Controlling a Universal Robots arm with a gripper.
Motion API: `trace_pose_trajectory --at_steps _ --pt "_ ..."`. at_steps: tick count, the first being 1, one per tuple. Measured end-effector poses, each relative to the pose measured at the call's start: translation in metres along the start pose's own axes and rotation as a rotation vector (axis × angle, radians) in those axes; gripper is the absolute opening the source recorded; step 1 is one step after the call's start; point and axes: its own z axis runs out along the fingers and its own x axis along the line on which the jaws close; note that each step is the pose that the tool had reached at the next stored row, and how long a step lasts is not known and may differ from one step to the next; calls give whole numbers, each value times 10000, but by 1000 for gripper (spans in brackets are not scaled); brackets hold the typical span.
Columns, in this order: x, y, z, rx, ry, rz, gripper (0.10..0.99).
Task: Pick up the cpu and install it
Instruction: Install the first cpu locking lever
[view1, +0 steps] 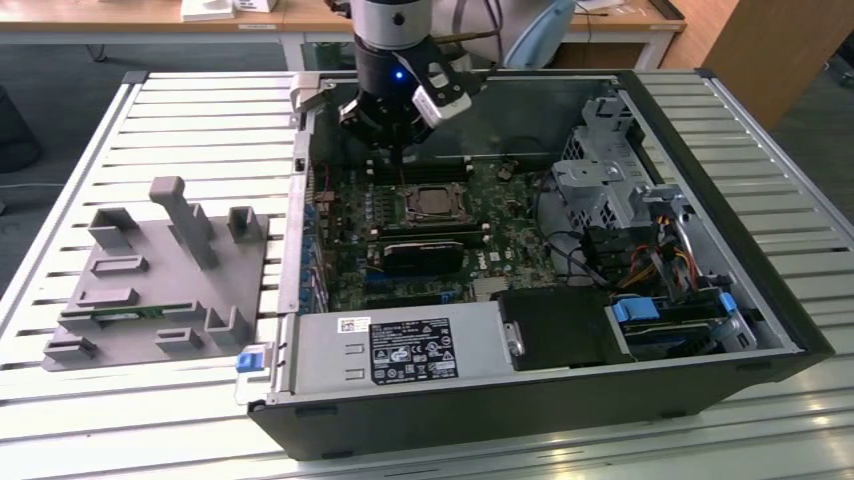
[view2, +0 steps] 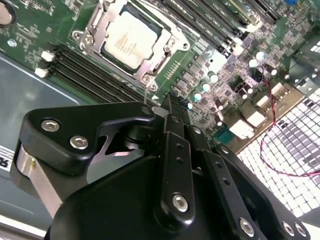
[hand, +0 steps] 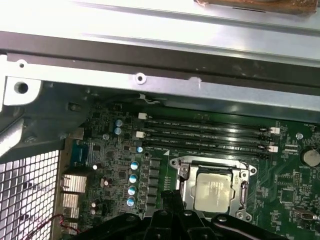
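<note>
The cpu (view1: 431, 203) is a square chip with a silver top. It lies flat in the metal-framed socket on the green motherboard (view1: 514, 250) inside the open computer case. Both wrist views show the cpu (view2: 131, 40) (hand: 214, 190) in its socket with nothing touching it. My gripper (view1: 387, 160) hangs above the board's far edge, just behind the socket. Its black fingers meet at the tip and look shut with nothing held, as both wrist views show the gripper (view2: 170, 100) (hand: 170, 197).
A grey fixture tray (view1: 147, 290) with upright posts lies on the slatted table at the exterior view's left, with a green memory stick (view1: 127, 315) on it. Inside the case are a black block (view1: 424, 252), empty memory slots (hand: 210, 132), a power supply (view1: 400, 350) and a drive cage (view1: 601, 180).
</note>
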Motion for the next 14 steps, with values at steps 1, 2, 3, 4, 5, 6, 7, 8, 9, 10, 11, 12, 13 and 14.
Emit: trace_pose_trajectory --at_steps 1,2,3,4,5,6,7,8,9,10,11,12,13,14 --pt "11 9 3 0 0 1 106" --pt "20 23 7 0 -1 3 106" --pt "22 41 13 1 0 5 106" --pt "23 60 19 1 0 6 106" --pt "24 77 26 0 -1 8 106" --pt "25 97 33 0 -1 9 106" --pt "26 117 39 0 -1 8 106" --pt "28 135 44 0 -1 8 106" --pt "31 156 49 0 0 8 106" --pt "33 171 53 1 0 8 106" --pt "33 184 58 0 -1 9 106" --pt "32 197 62 1 0 10 106" --pt "32 204 67 0 -1 10 106" --pt "30 207 72 -1 -2 9 106"
